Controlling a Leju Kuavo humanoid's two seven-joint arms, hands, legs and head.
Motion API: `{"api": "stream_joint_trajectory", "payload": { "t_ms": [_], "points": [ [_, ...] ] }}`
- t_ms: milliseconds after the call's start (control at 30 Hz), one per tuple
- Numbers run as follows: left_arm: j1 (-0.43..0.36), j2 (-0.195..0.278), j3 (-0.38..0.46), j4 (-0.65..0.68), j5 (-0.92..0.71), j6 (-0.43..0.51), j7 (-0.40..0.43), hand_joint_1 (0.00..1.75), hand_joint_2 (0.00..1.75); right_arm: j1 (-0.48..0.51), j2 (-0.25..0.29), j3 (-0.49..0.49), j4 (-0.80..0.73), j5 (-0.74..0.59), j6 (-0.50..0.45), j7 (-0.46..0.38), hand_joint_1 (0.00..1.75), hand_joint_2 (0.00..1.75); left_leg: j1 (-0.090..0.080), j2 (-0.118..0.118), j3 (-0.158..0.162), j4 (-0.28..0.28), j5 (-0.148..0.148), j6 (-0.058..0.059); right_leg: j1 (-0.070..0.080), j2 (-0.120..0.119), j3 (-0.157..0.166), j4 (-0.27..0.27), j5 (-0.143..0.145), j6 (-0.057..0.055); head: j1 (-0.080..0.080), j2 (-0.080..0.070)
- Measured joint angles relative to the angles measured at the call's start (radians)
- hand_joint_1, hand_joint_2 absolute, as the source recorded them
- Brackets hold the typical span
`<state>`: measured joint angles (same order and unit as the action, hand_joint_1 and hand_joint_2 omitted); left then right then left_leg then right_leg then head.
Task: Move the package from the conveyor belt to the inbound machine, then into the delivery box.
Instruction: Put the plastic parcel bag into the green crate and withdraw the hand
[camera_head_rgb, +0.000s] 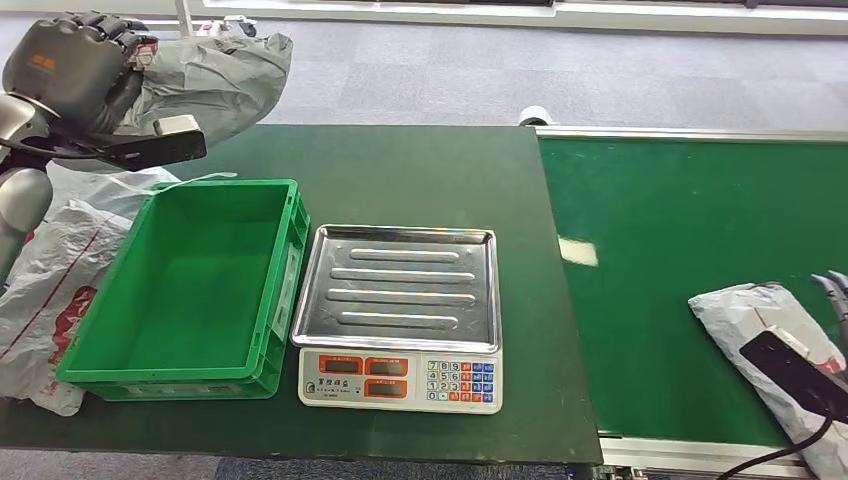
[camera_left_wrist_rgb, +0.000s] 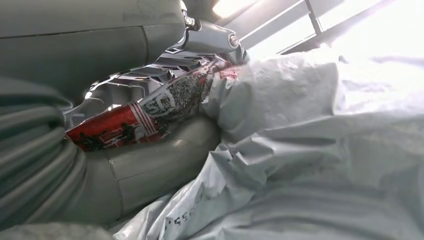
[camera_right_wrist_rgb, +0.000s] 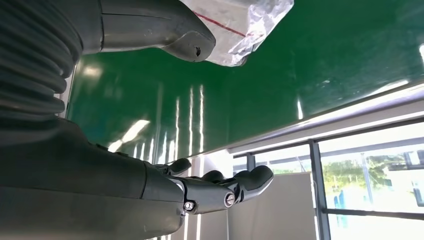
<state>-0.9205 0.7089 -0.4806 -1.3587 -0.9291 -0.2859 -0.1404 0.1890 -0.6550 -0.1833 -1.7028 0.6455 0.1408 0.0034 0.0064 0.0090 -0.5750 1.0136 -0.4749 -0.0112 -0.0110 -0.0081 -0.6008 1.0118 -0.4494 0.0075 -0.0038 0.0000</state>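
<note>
The robot's left hand (camera_head_rgb: 65, 65) holds a crumpled grey plastic mailer package (camera_head_rgb: 215, 75) in closed fingers above and beyond the empty green plastic delivery crate (camera_head_rgb: 190, 285), apparently past weighing, while the right hand (camera_right_wrist_rgb: 220, 187), fingers spread, nears another grey mailer (camera_head_rgb: 770, 330) on the green conveyor belt (camera_head_rgb: 680, 250).

The right robot hand (camera_right_wrist_rgb: 200, 120) hangs over the glossy green conveyor belt (camera_right_wrist_rgb: 310, 65), its thick grey thumb (camera_right_wrist_rgb: 165, 27) and darker fingers (camera_right_wrist_rgb: 235, 185) spread well apart with nothing between them. Just beyond the thumb tip a crumpled grey plastic package with a thin red line (camera_right_wrist_rgb: 240, 25) lies on the belt. A silver metal rail (camera_right_wrist_rgb: 350, 115) edges the belt, with bright windows (camera_right_wrist_rgb: 370, 175) behind it.
</note>
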Motion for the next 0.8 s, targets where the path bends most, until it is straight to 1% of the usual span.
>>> {"api": "stream_joint_trajectory", "payload": {
  "t_ms": [33,67,100,167,233,300,367,467,533,600,667,733,800],
  "points": [
    [0.022,0.015,0.007,-0.015,0.011,0.006,0.002,1.75,1.75,0.009,0.000,-0.005,-0.007,0.002,0.000,0.001,0.00,1.75,0.000,0.000,0.000,0.000,0.000,0.000,0.000,0.000,0.000,0.000,0.000,0.000,0.000,0.000],
    [0.062,0.034,0.022,-0.039,0.027,0.020,0.005,1.75,1.75,0.021,0.001,-0.012,-0.017,0.007,0.000,0.003,0.00,1.75,-0.001,0.001,0.001,-0.001,-0.001,0.000,-0.001,0.001,0.001,0.000,0.000,0.000,0.000,0.000],
    [0.122,0.057,0.047,-0.072,0.046,0.038,0.007,1.75,1.75,0.038,0.005,-0.021,-0.030,0.015,-0.001,0.007,0.00,1.75,-0.002,0.003,0.003,-0.002,-0.001,-0.001,-0.002,0.003,0.001,0.000,0.000,0.000,0.000,0.000],
    [0.290,0.102,0.129,-0.154,0.076,0.079,0.003,1.75,1.75,0.082,0.020,-0.045,-0.064,0.035,-0.002,0.012,0.00,1.75,-0.003,0.008,0.007,-0.004,-0.003,-0.002,-0.004,0.008,0.001,0.000,-0.001,-0.001,0.000,0.000],
    [0.481,0.129,0.242,-0.244,0.076,0.104,-0.019,1.75,1.75,0.125,0.039,-0.073,-0.100,0.052,0.001,0.016,0.00,1.75,-0.004,0.012,0.008,-0.005,-0.005,-0.002,-0.004,0.012,0.000,0.000,-0.003,-0.001,0.000,0.000],
    [0.668,0.131,0.364,-0.335,0.046,0.117,-0.053,1.75,1.75,0.161,0.062,-0.105,-0.135,0.064,0.010,0.019,0.00,1.75,-0.004,0.014,0.009,-0.005,-0.007,-0.003,-0.003,0.014,0.000,0.000,-0.006,-0.002,0.000,0.000],
    [0.831,0.117,0.466,-0.415,0.021,0.122,-0.076,1.75,1.75,0.195,0.087,-0.140,-0.171,0.070,0.024,0.021,0.00,1.75,-0.004,0.014,0.009,-0.005,-0.009,-0.002,-0.003,0.014,0.000,0.000,-0.007,-0.001,0.000,0.000],
    [1.024,0.085,0.573,-0.513,0.024,0.102,-0.082,1.75,1.75,0.237,0.126,-0.194,-0.223,0.073,0.050,0.018,0.00,1.75,-0.004,0.014,0.009,-0.005,-0.011,-0.001,-0.003,0.013,0.002,0.000,-0.009,-0.002,0.000,0.000],
    [1.129,0.058,0.622,-0.570,0.029,0.086,-0.080,1.75,1.75,0.252,0.150,-0.225,-0.248,0.079,0.071,0.013,0.00,1.75,-0.003,0.014,0.010,-0.005,-0.012,-0.001,-0.003,0.013,0.002,0.000,-0.010,-0.002,0.000,0.000],
    [1.221,0.031,0.660,-0.620,0.038,0.064,-0.078,0.88,0.87,0.255,0.174,-0.248,-0.265,0.091,0.088,0.009,0.00,1.75,-0.003,0.014,0.010,-0.005,-0.012,-0.001,-0.003,0.013,0.003,0.000,-0.010,-0.002,0.000,0.000],
    [1.295,0.008,0.686,-0.658,0.056,0.036,-0.073,0.01,0.00,0.255,0.197,-0.262,-0.276,0.101,0.099,0.010,0.00,1.75,-0.003,0.013,0.010,-0.005,-0.013,0.000,-0.004,0.013,0.003,0.000,-0.011,-0.001,0.000,0.000],
    [1.342,-0.010,0.695,-0.675,0.056,0.025,-0.056,0.00,0.00,0.256,0.213,-0.269,-0.283,0.105,0.105,0.013,0.00,1.75,-0.004,0.012,0.011,-0.005,-0.013,0.000,-0.004,0.011,0.004,0.000,-0.012,0.000,0.000,0.000],
    [1.361,-0.020,0.691,-0.677,0.040,0.035,-0.036,0.00,0.00,0.260,0.225,-0.276,-0.292,0.107,0.110,0.014,0.00,1.75,-0.003,0.010,0.011,-0.005,-0.013,0.001,-0.003,0.008,0.005,0.000,-0.012,0.000,0.000,0.000]
  ]
}}
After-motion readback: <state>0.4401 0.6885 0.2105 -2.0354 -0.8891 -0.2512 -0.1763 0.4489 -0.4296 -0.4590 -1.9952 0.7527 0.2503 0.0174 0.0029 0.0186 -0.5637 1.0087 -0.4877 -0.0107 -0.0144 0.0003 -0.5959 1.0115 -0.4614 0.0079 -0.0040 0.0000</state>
